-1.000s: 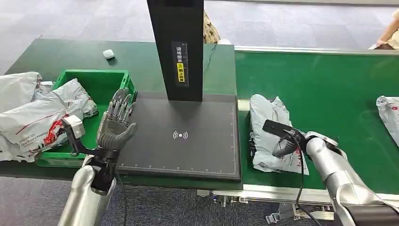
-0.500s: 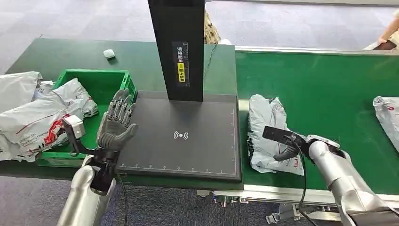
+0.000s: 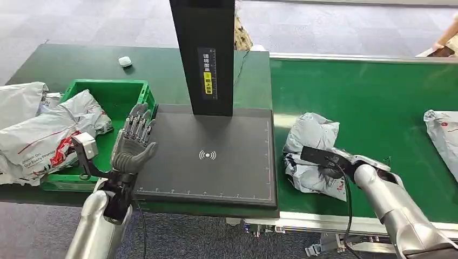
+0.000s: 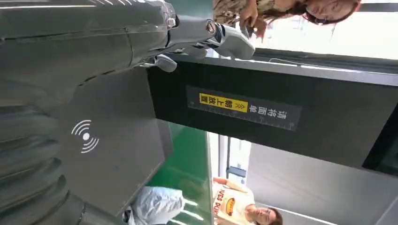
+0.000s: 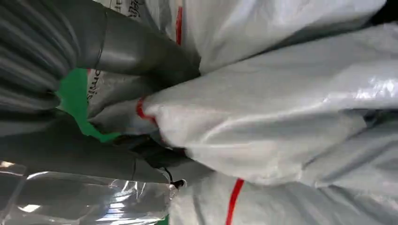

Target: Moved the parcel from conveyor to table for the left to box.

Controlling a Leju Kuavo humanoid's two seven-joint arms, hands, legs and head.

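A grey plastic parcel [image 3: 313, 141] with red print lies crumpled on the green conveyor [image 3: 372, 91], just right of the black scanning table [image 3: 216, 178]. My right hand [image 3: 330, 165] grips its near side; in the right wrist view the fingers [image 5: 136, 47] pinch a fold of the parcel [image 5: 281, 117]. My left hand [image 3: 133, 141] is held upright and open, fingers spread, over the table's left edge beside the green box [image 3: 110, 93]. The left wrist view shows the left hand [image 4: 70, 42] above the table [image 4: 108, 140], with the parcel [image 4: 157, 206] beyond.
A black post [image 3: 204, 54] rises from the table's far side. Several grey parcels [image 3: 38, 135] fill the box's left half and spill beside it. Another parcel [image 3: 443, 132] lies on the belt at the far right. A person [image 3: 445, 38] stands beyond the conveyor.
The parcel has gone from lying flat to bunched up as my right hand closed on it. The far-right parcel has drifted slightly left on the belt. My left hand has not moved.
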